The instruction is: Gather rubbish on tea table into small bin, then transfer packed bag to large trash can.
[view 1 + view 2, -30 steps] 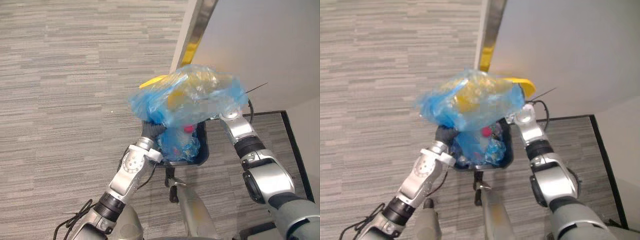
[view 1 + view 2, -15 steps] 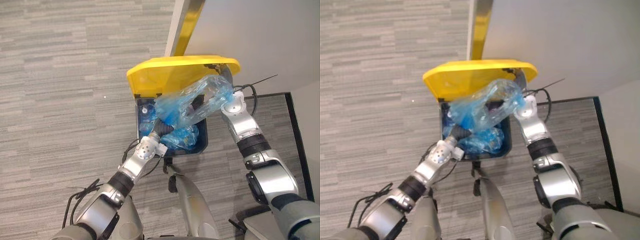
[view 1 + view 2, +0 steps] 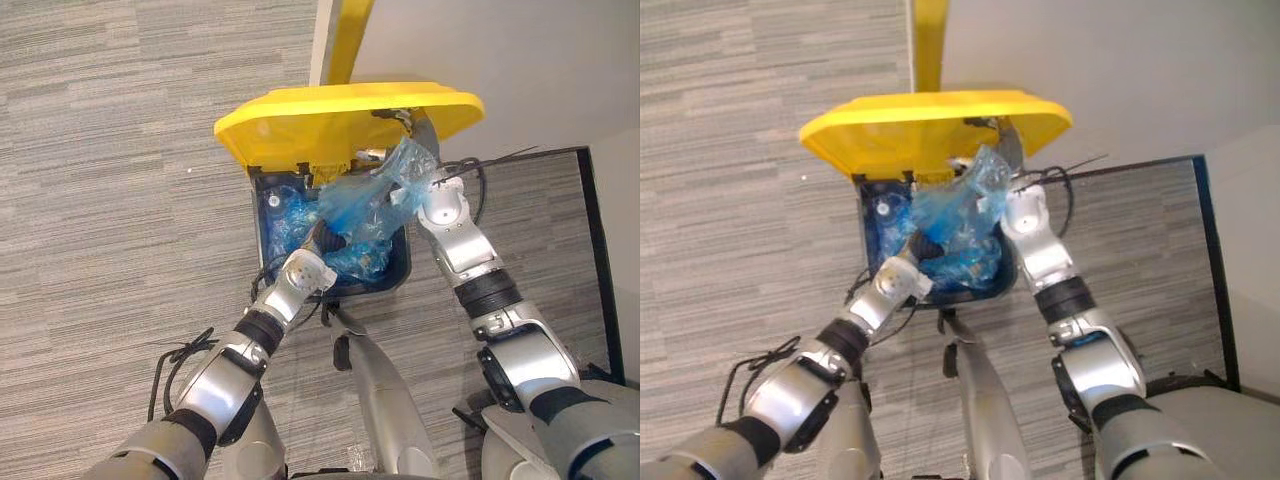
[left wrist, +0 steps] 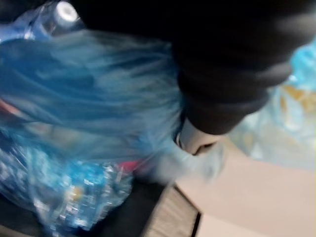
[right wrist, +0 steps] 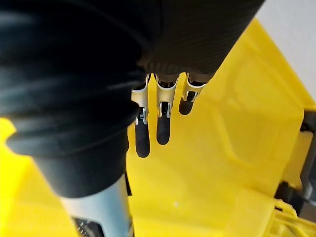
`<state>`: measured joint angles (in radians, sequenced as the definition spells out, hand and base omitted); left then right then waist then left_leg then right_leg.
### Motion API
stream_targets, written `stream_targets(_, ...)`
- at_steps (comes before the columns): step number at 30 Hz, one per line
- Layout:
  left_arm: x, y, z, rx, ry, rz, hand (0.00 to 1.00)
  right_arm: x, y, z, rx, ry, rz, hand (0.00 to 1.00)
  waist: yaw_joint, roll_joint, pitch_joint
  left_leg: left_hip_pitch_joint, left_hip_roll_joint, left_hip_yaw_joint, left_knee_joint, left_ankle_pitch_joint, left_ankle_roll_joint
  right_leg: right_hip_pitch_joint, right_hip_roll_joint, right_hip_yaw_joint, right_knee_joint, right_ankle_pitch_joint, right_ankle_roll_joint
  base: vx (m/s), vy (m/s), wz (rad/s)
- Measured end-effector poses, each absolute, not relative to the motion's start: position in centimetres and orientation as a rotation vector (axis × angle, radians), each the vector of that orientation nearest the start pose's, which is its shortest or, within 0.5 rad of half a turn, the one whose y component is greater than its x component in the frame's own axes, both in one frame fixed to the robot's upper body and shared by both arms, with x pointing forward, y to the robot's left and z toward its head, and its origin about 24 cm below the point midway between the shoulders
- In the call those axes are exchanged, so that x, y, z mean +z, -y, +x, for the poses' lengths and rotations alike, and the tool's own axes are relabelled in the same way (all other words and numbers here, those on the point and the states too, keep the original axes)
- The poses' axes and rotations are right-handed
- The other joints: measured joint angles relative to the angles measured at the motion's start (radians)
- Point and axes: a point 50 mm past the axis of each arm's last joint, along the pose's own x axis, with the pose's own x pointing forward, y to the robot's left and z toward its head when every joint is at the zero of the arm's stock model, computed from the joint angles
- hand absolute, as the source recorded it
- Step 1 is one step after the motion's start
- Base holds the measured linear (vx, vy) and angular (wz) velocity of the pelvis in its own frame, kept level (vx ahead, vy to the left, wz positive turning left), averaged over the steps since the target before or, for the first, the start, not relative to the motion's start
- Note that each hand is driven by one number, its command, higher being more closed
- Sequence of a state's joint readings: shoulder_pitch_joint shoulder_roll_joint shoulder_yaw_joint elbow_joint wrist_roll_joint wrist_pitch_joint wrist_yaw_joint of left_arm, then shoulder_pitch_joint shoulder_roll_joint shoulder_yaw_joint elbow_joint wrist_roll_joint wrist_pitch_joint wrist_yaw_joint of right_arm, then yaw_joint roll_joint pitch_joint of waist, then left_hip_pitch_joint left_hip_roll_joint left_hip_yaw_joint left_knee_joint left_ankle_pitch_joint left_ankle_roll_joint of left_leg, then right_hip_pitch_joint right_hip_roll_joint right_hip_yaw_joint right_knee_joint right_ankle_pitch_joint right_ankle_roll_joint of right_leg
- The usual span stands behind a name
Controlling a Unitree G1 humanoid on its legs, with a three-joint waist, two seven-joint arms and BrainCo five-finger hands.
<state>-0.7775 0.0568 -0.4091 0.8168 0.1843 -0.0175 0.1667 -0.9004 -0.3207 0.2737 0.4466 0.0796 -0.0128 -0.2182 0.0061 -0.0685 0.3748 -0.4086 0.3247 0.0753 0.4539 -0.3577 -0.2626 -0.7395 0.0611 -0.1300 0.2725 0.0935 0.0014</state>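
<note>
The large trash can (image 3: 403, 272) is dark blue, and its yellow lid (image 3: 330, 120) stands raised. My right hand (image 3: 1008, 140) reaches under the lid, and its straight fingers (image 5: 163, 123) press against the yellow underside, open. The packed blue bag (image 3: 365, 205) hangs half inside the can, its top still above the rim beside my right wrist. My left hand (image 3: 327, 240) is down in the can against the bag (image 4: 89, 98), its fingers buried in the blue plastic.
More blue bags and plastic bottles (image 3: 290, 215) lie inside the can. A white wall (image 3: 540, 60) with a yellow strip (image 3: 350, 35) rises behind it. Grey carpet (image 3: 110, 150) spreads to the left, and a black-edged floor panel (image 3: 595, 250) lies on the right.
The bag has come down from above the can into its mouth, and my left hand has followed it inside. My right hand keeps the lid up. The camera has shifted.
</note>
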Motion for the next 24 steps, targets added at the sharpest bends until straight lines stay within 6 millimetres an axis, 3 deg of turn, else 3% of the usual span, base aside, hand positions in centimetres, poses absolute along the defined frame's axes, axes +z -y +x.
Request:
stream_targets(8,7.8,-4.9,36.6,-0.257,0.036,0.692,0.0,21.3,11.2,38.0,0.07,0.442,-0.352,0.0,0.002,-0.003,-0.003,0.037,-0.003,-0.002,-0.034,0.027,-0.015,0.034,-0.015,-0.022,0.001,-0.01,-0.015,0.02,0.0,0.1)
stream_targets(15,6.8,-5.6,36.3,-0.208,-0.01,0.711,0.0,17.0,11.6,37.3,0.086,0.333,-0.395,0.0,0.016,-0.018,-0.058,0.083,-0.017,-0.006,-0.104,0.067,-0.015,0.066,-0.035,-0.038,-0.005,-0.016,-0.02,0.01,-0.002,0.14)
stream_targets(24,3.2,-8.4,33.3,-0.163,-0.089,0.598,0.0,10.5,12.9,35.7,0.114,0.151,-0.57,0.0,0.02,-0.02,-0.121,0.179,-0.051,-0.035,-0.243,0.133,0.008,0.146,-0.062,-0.061,-0.053,-0.024,-0.007,0.03,0.002,0.15)
